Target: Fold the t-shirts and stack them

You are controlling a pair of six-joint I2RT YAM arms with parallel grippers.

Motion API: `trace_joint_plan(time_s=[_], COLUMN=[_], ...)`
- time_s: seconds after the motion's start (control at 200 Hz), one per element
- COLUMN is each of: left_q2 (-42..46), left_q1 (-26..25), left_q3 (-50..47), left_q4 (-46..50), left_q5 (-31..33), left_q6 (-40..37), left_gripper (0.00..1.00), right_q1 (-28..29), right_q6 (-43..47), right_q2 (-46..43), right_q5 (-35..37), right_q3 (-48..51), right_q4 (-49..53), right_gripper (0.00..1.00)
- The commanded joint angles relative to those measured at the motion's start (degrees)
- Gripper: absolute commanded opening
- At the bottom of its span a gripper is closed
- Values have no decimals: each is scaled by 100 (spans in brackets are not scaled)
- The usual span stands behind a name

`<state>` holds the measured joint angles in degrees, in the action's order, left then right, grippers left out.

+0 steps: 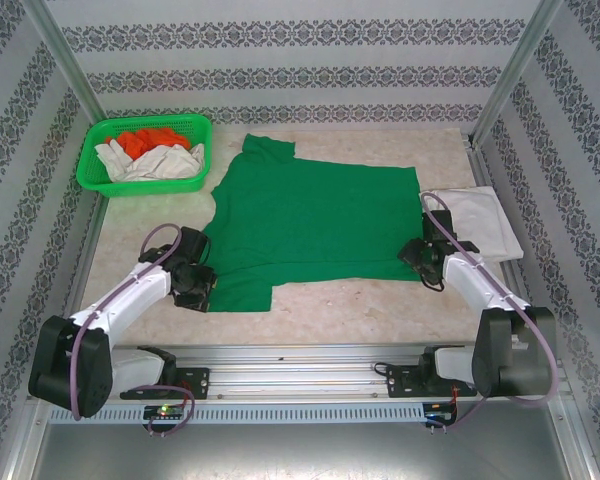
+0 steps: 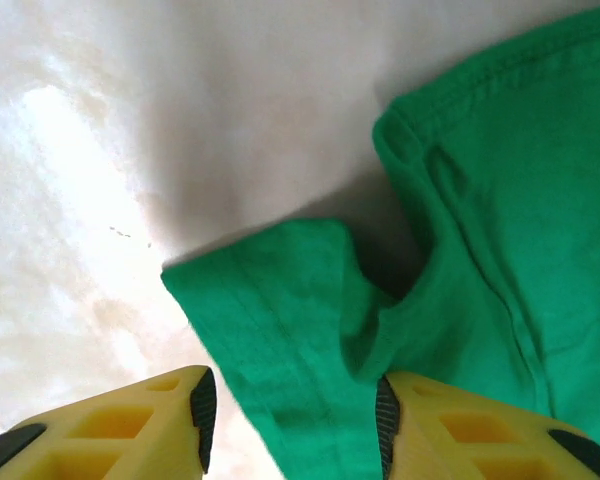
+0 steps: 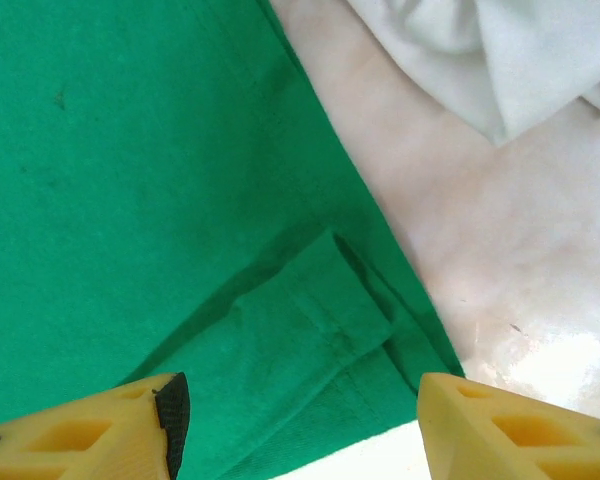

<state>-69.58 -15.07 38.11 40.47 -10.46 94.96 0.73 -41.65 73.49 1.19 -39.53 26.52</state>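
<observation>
A dark green t-shirt (image 1: 310,220) lies spread flat across the middle of the table. My left gripper (image 1: 198,290) is low at its near left sleeve (image 2: 270,300). The left jaws (image 2: 290,420) stand open around the sleeve: cloth touches the right pad and bare table shows beside the left pad. My right gripper (image 1: 422,256) is at the shirt's near right corner (image 3: 360,330), open (image 3: 295,425), its fingers straddling a doubled-over hem. A folded off-white t-shirt (image 1: 485,222) lies just right of it and appears again (image 3: 480,50) in the right wrist view.
A bright green mesh basket (image 1: 88,165) at the back left holds an orange t-shirt (image 1: 150,137) and a crumpled off-white one (image 1: 150,163). Patterned walls close in the table on three sides. Bare marbled tabletop (image 1: 330,300) runs along the near edge.
</observation>
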Motion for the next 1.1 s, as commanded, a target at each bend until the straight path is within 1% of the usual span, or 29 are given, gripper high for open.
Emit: trace_joint_plan(time_s=[0.0, 0.105, 0.245, 0.34, 0.435, 0.605, 0.65, 0.759, 0.889, 1.004, 1.094], left_q2=[-10, -134, -249, -306, -426, -572, -569, -554, -571, -624, -655], left_q1=[-65, -66, -66, -65, -60, -49, -46, -48, -46, -46, -43], left_q3=[-167, -151, -83, -78, -102, -150, -137, -76, -49, 14, 93], left_q4=[-705, -932, -963, -1041, -1088, -1164, -1164, -1094, -1089, -1075, -1004], left_q5=[111, 127, 223, 263, 254, 294, 299, 342, 369, 359, 384], left_q6=[647, 757, 768, 804, 801, 814, 796, 734, 699, 644, 566], left_gripper=[43, 43, 43, 39, 31, 6, 0, 0, 0, 0, 0], right_q1=[75, 94, 103, 109, 118, 107, 108, 29, -165, -275, -310], right_q6=[122, 138, 131, 109, 87, 40, -56, -473, -956, -1145, -1222], right_q2=[68, 66, 30, 29, 18, -34, -75, -177, -84, 68, 229], right_q5=[31, 32, 53, 61, 73, 126, 159, 216, 192, 45, -109], right_q3=[-194, -213, -197, -196, -204, -248, -251, -184, -36, 68, 14], right_q4=[68, 79, 73, 72, 63, 186, 266, 530, 810, 679, 512], right_gripper=[62, 62, 62, 62, 62, 62, 62, 61, 59, 53, 46])
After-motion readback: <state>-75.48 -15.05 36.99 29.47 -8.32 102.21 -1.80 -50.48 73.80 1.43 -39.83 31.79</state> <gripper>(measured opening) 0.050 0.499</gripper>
